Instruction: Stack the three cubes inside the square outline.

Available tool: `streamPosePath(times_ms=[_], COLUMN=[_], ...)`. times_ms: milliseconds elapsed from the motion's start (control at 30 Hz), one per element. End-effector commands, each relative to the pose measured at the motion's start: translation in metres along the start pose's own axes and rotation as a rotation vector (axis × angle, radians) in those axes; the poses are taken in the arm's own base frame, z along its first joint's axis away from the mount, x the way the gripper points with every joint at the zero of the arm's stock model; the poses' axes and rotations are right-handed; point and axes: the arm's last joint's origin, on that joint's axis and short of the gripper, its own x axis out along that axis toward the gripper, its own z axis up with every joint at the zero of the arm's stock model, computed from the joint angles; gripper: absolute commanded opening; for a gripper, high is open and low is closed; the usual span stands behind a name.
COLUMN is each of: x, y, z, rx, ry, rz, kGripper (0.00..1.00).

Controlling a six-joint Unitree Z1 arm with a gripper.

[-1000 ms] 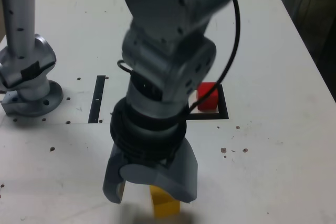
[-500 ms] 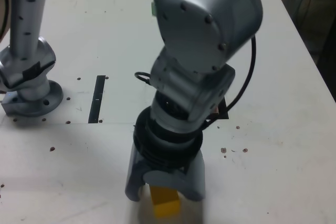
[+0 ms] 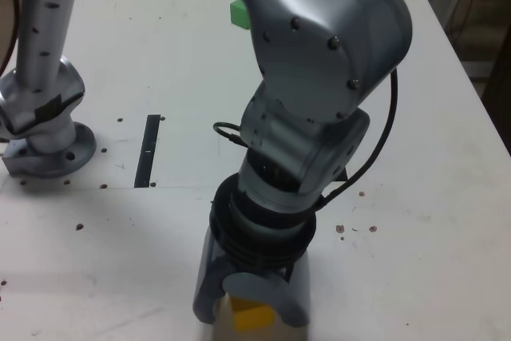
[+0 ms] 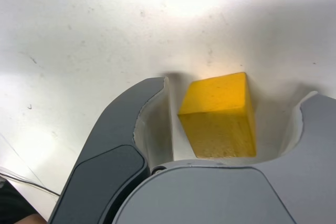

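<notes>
The yellow cube (image 3: 254, 318) rests on the white table near its front edge. My gripper (image 3: 249, 314) is lowered over it, one finger on each side. In the wrist view the yellow cube (image 4: 220, 114) sits between the dark fingers (image 4: 131, 129) of the gripper (image 4: 233, 94), with a gap showing on both sides, so the jaws are open around it. The green cube (image 3: 239, 12) lies far back on the table, partly behind the arm. The arm hides the red cube and the square outline.
The arm's base (image 3: 44, 145) stands at the exterior view's left. A thin black strip (image 3: 148, 149) lies beside it. A black cable (image 3: 375, 145) loops off the wrist. Dark specks dot the table (image 3: 447, 221).
The arm has swung toward the exterior view's right and lowered over the yellow cube. The jaws have narrowed around it. The red cube is now covered, and the green cube has come into view.
</notes>
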Motion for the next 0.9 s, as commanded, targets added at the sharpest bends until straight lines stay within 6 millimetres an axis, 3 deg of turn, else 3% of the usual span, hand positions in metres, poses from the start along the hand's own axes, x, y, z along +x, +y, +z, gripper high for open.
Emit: streamPosePath(times_ms=[0, 567, 867], x=[0.001, 0.007, -0.006], y=[0.000, 0.004, 0.005], z=[0.002, 0.013, 0.013], rx=[0.000, 0.019, 0.031], ry=[-0.002, -0.019, -0.066], rz=[0.003, 0.002, 0.030], kGripper=[0.73, 0.35, 0.14])
